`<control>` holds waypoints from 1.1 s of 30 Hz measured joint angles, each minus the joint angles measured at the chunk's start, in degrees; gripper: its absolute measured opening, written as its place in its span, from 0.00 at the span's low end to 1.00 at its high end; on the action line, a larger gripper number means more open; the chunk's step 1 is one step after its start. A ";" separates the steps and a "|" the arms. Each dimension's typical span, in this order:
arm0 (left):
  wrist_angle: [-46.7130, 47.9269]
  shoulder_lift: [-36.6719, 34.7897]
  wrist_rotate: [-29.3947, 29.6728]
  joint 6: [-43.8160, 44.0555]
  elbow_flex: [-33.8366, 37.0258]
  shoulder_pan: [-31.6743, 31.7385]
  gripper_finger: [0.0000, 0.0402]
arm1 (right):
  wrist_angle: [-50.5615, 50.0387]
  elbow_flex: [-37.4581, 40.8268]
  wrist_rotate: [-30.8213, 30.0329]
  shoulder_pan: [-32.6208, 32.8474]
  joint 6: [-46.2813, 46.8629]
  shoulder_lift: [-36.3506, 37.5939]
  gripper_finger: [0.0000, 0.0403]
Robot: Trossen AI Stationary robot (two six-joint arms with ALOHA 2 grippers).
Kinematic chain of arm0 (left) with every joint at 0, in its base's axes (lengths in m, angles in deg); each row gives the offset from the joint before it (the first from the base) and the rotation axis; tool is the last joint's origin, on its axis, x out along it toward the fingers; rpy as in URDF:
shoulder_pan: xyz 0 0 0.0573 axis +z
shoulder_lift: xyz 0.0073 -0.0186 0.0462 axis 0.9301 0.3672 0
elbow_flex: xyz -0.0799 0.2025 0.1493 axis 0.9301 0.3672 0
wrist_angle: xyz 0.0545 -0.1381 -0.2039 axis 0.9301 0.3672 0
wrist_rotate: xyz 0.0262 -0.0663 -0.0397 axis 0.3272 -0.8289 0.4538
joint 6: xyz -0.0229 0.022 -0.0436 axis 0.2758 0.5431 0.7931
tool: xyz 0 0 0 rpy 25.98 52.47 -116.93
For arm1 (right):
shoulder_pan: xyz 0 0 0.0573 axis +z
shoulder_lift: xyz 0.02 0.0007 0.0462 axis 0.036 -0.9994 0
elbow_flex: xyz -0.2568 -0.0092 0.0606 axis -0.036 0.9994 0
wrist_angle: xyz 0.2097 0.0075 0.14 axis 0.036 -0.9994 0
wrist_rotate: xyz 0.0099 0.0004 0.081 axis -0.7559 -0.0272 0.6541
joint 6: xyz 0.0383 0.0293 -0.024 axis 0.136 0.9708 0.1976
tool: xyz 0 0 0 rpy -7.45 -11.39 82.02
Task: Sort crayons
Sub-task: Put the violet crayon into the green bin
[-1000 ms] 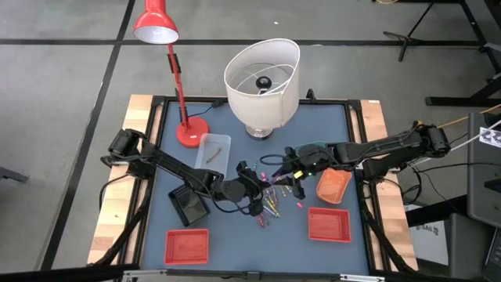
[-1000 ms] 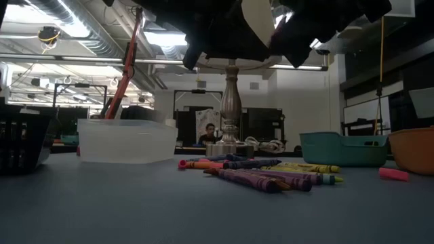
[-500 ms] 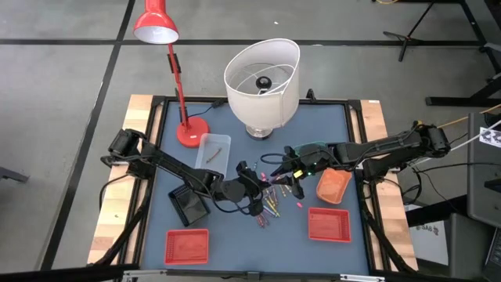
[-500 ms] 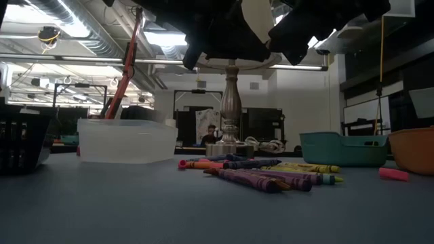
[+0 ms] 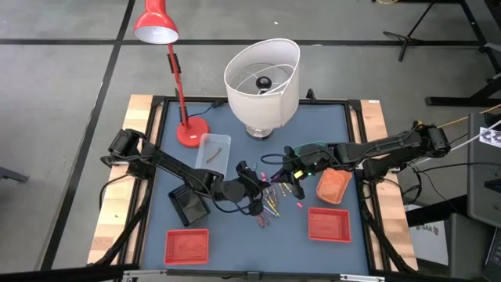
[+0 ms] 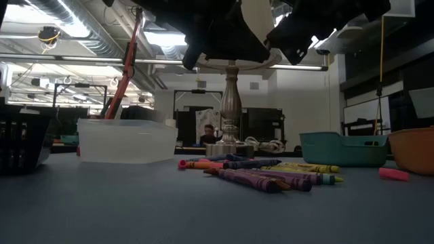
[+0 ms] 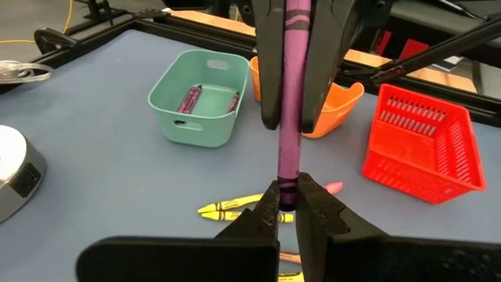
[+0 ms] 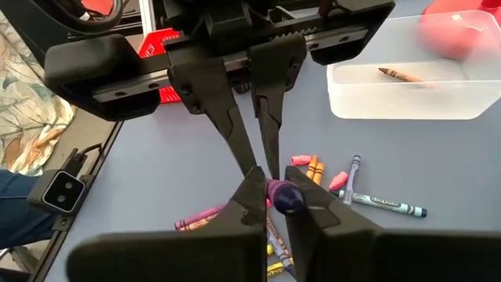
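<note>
A purple crayon (image 7: 290, 117) hangs above the table between my two grippers, which face each other tip to tip. My left gripper (image 7: 286, 205) reaches in from the table's left and is shut on one end. My right gripper (image 8: 270, 196) comes from the right and is shut on the other end. Below them, several loose crayons (image 5: 274, 205) in yellow, purple, green and pink lie flat on the blue mat (image 5: 235, 227). In the low view the crayons (image 6: 271, 175) lie in a heap under the dark grippers. My left gripper pinches the purple crayon's end (image 7: 286, 186) between its two fingertips. The crayon runs straight out from the tips, in line with the fingers, clear of the table. My right gripper holds the crayon's other end (image 8: 283, 196) between its two fingers (image 7: 266, 70). The crayon lies along those fingers, not across them, and hangs clear of the table.
A teal bin (image 7: 200, 94) holding two crayons, an orange bin (image 5: 333, 186) and a red basket (image 5: 329, 224) stand on the right. A clear bin (image 5: 213, 150) with a brown crayon, a black tray (image 5: 190, 205) and another red basket (image 5: 186, 246) stand left. Two lamps (image 5: 262, 74) stand at the back.
</note>
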 joint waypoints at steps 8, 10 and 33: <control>-0.04 0.00 -0.59 0.05 0.00 0.02 0.01 | -0.54 0.00 -0.01 0.00 0.00 0.00 0.08; -0.03 0.00 -1.09 0.07 0.00 0.04 0.02 | -0.63 0.00 0.01 0.00 0.00 0.00 0.06; 1.00 0.00 -1.66 0.18 0.00 0.35 0.24 | -32.05 0.00 -19.50 -0.07 -0.15 0.00 0.06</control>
